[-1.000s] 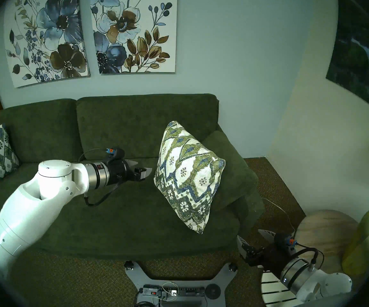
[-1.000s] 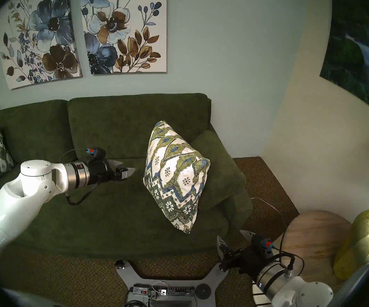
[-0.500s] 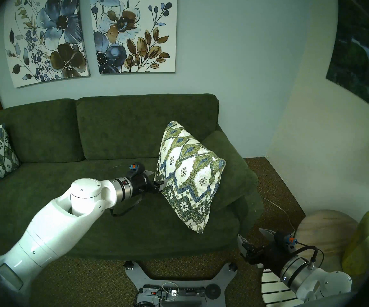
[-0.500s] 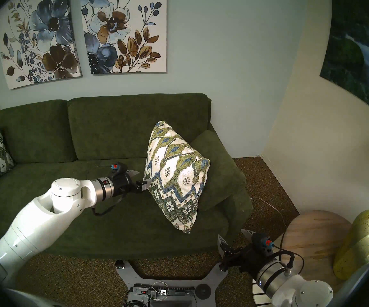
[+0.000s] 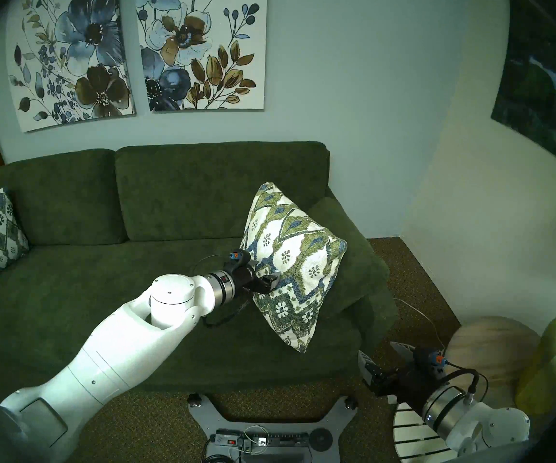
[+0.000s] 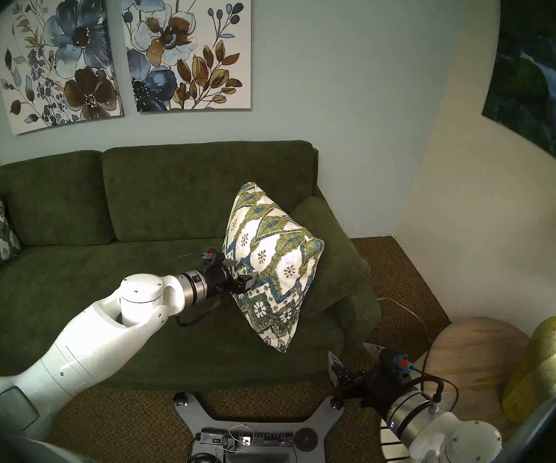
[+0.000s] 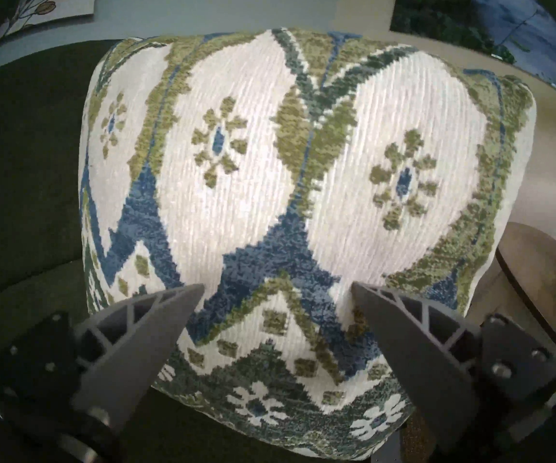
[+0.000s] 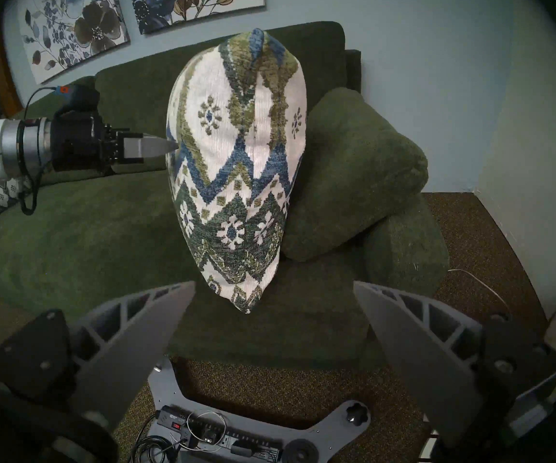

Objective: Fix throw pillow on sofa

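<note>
- Presently, left arm: stretched from the lower left across the sofa (image 5: 176, 305) seat, wrist tipped slightly downward, left hand (image 5: 268, 272) aimed at the throw pillow (image 5: 295, 268).
- Left hand: fingers spread wide, both tips pressed against the pillow's patterned face; nothing pinched.
- Throw pillow: standing on one corner on the seat, leaning against the green arm cushion (image 5: 346, 252).
- Right hand (image 5: 382, 358): fingers spread, empty, low beside the sofa's front corner, well apart from the pillow.

Pale blue wall (image 5: 353, 84), floral canvases (image 5: 200, 48), brown carpet (image 5: 413, 278).
</note>
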Motion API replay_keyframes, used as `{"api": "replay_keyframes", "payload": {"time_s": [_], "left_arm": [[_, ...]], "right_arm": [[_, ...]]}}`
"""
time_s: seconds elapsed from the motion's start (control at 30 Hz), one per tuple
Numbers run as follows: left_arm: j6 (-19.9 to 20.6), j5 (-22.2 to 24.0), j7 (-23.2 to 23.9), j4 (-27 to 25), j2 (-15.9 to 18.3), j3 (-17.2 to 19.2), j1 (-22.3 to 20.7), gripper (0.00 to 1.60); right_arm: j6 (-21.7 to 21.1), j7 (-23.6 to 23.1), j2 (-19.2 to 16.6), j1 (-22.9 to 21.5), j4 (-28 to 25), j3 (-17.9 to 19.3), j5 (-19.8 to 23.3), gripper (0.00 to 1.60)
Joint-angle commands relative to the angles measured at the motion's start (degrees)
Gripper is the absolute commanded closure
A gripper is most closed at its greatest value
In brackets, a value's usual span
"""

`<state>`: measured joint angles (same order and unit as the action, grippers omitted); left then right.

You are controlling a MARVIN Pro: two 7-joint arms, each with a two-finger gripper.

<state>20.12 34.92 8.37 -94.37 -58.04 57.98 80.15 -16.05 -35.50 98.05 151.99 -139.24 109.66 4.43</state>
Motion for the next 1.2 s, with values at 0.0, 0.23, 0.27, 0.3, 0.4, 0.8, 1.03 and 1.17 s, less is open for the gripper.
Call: {"api": "replay_keyframes", "payload": {"time_s": [0.0,0.23,0.27,0.3,0.4,0.8,1.03,1.17], "left_arm": [[-0.9,-1.6,-1.2,4.2,-6.5,-0.8,-6.4,0.0],[-1.7,-3.4,-2.9,9.9,-10.9,-1.1,-10.2,0.0],[-1.6,-3.7,-3.1,11.1,-11.7,-1.4,-11.3,0.0],[-1.9,-4.1,-3.4,11.8,-12.2,-1.4,-11.4,0.0],[-2.0,-5.0,-4.0,15.6,-13.6,-2.4,-14.2,0.0],[-4.7,-8.7,-4.4,26.9,-14.7,-4.3,-19.0,0.0],[-9.7,-9.0,-1.0,32.2,-10.5,-4.1,-17.8,0.0],[-13.9,-8.7,3.8,34.7,-7.2,-3.9,-16.2,0.0]], "right_arm": [[0.2,-0.2,-0.1,-0.3,-0.8,-0.1,0.1,0.0],[0.2,-0.3,-0.1,-0.4,-0.8,-0.1,0.1,0.0],[0.2,-0.3,-0.1,-0.4,-0.8,-0.1,0.1,0.0],[0.2,-0.3,-0.1,-0.4,-0.8,-0.1,0.1,0.0],[0.2,-0.3,-0.1,-0.5,-0.8,-0.1,0.1,0.0],[0.1,-0.6,-0.1,-0.4,-0.8,-0.1,0.1,0.0],[-0.1,-1.0,0.0,-0.1,-0.8,0.1,0.1,0.0],[-0.2,-1.2,0.0,0.1,-0.8,0.1,0.1,0.0]]}}
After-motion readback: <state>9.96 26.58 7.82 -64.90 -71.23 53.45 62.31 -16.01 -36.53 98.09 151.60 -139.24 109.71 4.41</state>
